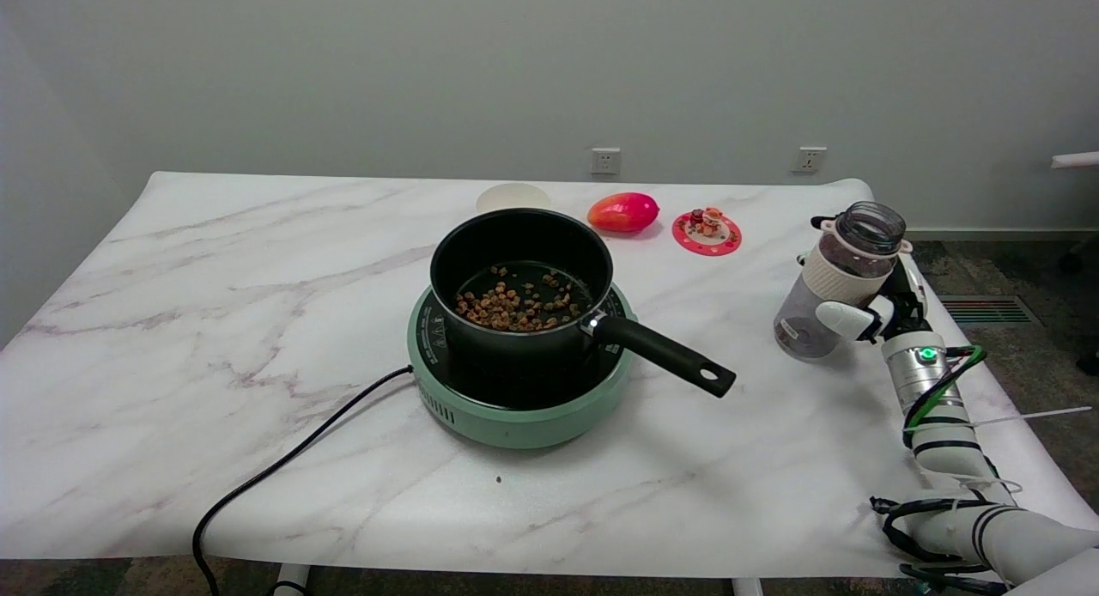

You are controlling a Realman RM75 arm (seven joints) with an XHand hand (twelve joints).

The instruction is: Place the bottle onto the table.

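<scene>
Head view, right of frame: hand [867, 308] wrapped around tilted open bottle [837, 278], base near or touching table [172, 321], likely about to set it down.

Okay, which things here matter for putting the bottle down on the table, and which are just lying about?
Job:
bottle, lid off, tilted
right hand, gripping it
table

Lying about:
pot of brown bits
green cooker
mango
pink coaster
pale disc
</scene>
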